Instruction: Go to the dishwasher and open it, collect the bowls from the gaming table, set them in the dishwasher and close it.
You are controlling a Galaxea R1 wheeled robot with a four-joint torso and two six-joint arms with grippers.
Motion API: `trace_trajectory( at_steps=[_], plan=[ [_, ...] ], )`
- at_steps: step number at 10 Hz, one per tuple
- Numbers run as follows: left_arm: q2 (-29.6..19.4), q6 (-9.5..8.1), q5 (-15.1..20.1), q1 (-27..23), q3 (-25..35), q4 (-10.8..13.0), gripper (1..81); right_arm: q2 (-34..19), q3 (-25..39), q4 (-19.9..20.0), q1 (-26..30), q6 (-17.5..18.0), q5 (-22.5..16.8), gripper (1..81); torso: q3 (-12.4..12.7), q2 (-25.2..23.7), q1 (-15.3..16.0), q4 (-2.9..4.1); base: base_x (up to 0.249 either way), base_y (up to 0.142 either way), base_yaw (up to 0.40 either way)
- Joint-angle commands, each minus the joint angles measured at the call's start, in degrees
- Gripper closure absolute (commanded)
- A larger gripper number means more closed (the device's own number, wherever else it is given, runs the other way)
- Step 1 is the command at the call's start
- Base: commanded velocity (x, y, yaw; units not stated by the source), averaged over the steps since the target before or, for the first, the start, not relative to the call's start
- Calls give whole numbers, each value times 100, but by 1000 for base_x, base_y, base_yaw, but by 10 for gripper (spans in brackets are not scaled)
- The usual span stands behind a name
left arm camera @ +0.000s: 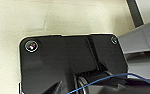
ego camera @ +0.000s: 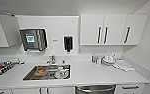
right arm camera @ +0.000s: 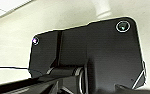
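Note:
The dishwasher (ego camera: 95,89) sits under the white counter (ego camera: 91,73), just right of the sink. I see only its top: a stainless-steel front with a horizontal bar handle, and the door is closed. It lies at the lower edge of the head view, close in front of me. The bowls and the gaming table are out of view. Both wrist views look down past my own dark plates onto pale floor.
A steel sink (ego camera: 28,75) with dishes in it and a faucet (ego camera: 51,60) is left of centre. Plates and bottles (ego camera: 108,60) stand at the back right. A tray of items (ego camera: 1,67) lies at the left. Wall cabinets (ego camera: 111,29), a towel dispenser (ego camera: 33,39) and a soap dispenser (ego camera: 68,43) hang above.

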Motion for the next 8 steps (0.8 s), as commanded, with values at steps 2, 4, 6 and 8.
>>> trace_trajectory(
  at_steps=[2, 4, 6, 8],
  plan=[
    [-712, 15, -345, -213, 790, 101, 10, -650, 942, 53, 352, -4, -243, 10, 0, 0, 0, 0, 0, 0, 0],
    [-1061, 6, -363, -196, 1167, 154, 10, -1191, 1712, 61, 379, 22, -242, 10, 0, 0, 0, 0, 0, 0, 0],
    [-1230, 6, -671, -126, 1230, 154, 10, -1582, 2076, 70, 423, 31, -234, 10, 0, 0, 0, 0, 0, 0, 0],
    [-1309, -2, -723, -100, 1230, 145, 10, -1949, 2470, 123, 475, 57, -181, 10, 0, 0, 0, 0, 0, 0, 0]
  ],
)
